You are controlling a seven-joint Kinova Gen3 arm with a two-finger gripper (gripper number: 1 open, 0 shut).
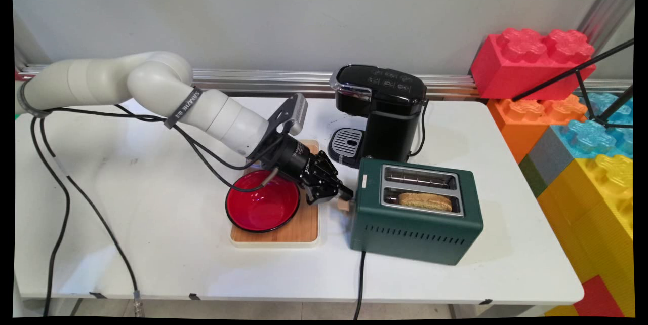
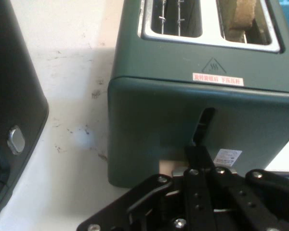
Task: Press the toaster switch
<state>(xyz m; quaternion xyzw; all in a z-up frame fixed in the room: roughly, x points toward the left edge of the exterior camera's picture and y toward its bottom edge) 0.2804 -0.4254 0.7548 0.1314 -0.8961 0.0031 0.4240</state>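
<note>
The black two-finger gripper (image 1: 344, 194) is closed against the pale wooden lever (image 1: 343, 205) on the left end of the dark green metal toaster (image 1: 415, 224), right of the red bowl (image 1: 263, 203)

White arm (image 1: 152, 84) of rounded tubular links, a dark lettered strap around one link, black cables (image 1: 55, 173) hanging off it, and a black two-finger gripper (image 1: 340, 194) whose linkage carries silver screws.
</note>
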